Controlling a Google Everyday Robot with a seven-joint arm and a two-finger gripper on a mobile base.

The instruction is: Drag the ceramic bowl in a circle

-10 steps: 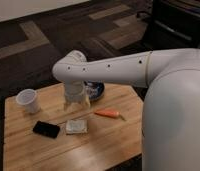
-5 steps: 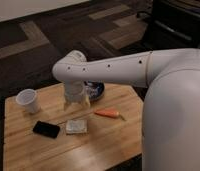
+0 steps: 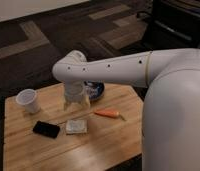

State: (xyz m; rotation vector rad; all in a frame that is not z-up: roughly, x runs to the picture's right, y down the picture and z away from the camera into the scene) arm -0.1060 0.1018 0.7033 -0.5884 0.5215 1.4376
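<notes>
The ceramic bowl [image 3: 96, 90] is dark blue and glossy and sits at the back middle of the wooden table [image 3: 108, 145]. Most of it is hidden behind my arm and wrist; only its right part shows. My gripper [image 3: 76, 102] hangs down from the white arm right at the bowl's left side, over the table. It does not touch the bowl.
A white cup [image 3: 28, 100] stands at the table's left. A black phone [image 3: 46, 129] and a small clear packet [image 3: 76, 126] lie near the front. An orange carrot [image 3: 107, 113] lies right of the gripper. Dark carpet surrounds the table; a dark cabinet [image 3: 178, 25] stands at the back right.
</notes>
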